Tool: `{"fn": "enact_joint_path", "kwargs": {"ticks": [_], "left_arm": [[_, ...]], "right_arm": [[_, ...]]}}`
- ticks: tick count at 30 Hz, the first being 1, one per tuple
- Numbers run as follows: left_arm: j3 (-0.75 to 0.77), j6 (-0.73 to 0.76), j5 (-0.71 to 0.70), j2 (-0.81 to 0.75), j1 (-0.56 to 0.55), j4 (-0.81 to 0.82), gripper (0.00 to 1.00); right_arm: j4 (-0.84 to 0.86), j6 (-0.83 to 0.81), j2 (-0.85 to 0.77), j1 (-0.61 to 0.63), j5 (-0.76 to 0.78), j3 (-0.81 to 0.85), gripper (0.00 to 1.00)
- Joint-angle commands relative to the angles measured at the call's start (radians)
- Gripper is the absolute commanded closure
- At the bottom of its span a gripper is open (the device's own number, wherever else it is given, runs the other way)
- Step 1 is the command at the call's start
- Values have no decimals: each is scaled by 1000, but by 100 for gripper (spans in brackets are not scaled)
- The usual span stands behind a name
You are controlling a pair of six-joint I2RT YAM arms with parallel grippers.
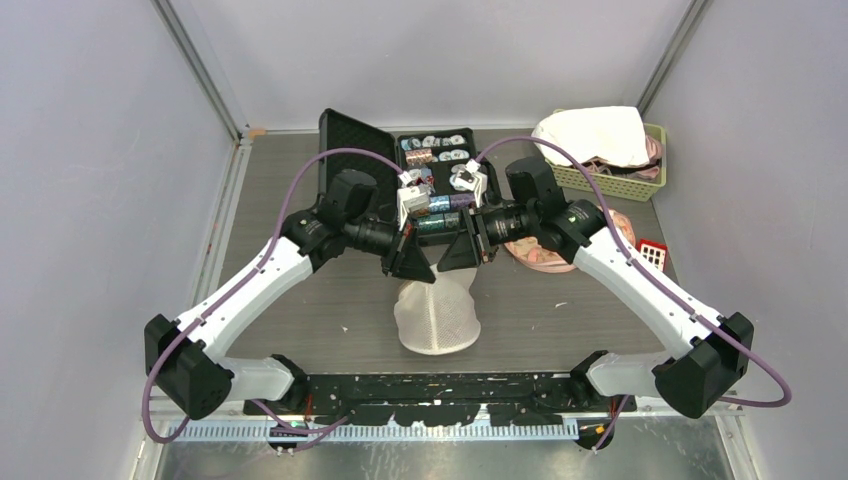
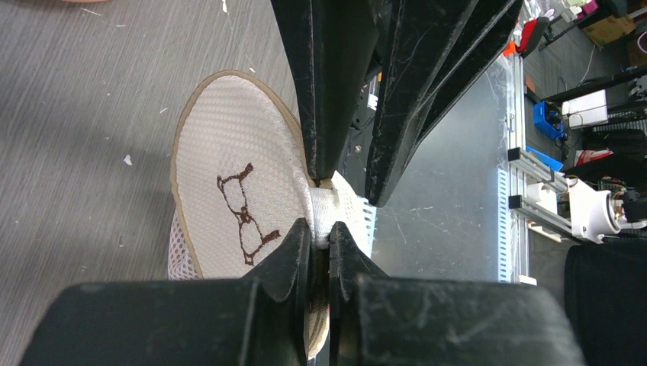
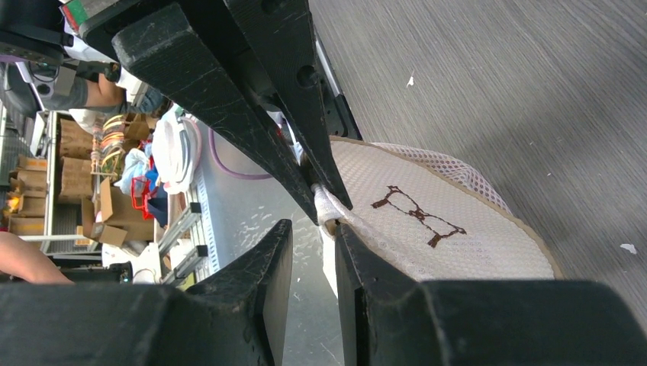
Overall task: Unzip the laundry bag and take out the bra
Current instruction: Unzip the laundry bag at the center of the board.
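Note:
A white mesh laundry bag (image 1: pixel 437 315) with tan trim and a brown embroidered bra outline (image 2: pixel 244 213) hangs over the table. My left gripper (image 1: pixel 410 265) is shut on a bunched white edge at the bag's top, seen in the left wrist view (image 2: pixel 320 229). My right gripper (image 1: pixel 462 255) faces it closely. In the right wrist view (image 3: pixel 314 229) its jaws stand slightly apart with nothing between them, and the bag (image 3: pixel 458 252) rests against one finger. I cannot see inside the bag. A pink padded garment (image 1: pixel 545 255) lies on the table under the right arm.
An open black case (image 1: pixel 440 170) with small items sits at the back centre. A green basket (image 1: pixel 655 160) with white cloth (image 1: pixel 600 135) stands at the back right. A small red and white object (image 1: pixel 652 253) lies at the right.

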Motion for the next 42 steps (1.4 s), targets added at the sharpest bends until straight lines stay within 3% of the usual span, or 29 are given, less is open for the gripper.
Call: {"fn": "enact_joint_path", "kwargs": {"ticks": [1, 7, 13, 28, 34, 42], "left_arm": [[54, -40, 78, -3, -1, 122, 100], [49, -57, 75, -7, 0, 144, 100], [19, -37, 71, -34, 13, 122, 100], [-37, 102, 42, -98, 53, 65, 100], [-26, 115, 48, -81, 53, 61, 100], [10, 80, 60, -34, 53, 79, 100]], "right_arm": [[41, -10, 8, 22, -5, 14, 68], [35, -9, 10, 22, 9, 20, 75], [9, -17, 8, 8, 86, 33, 99], [-27, -30, -8, -57, 97, 46, 99], [17, -8, 0, -60, 9, 56, 99], [11, -2, 14, -21, -34, 69, 80]]}}
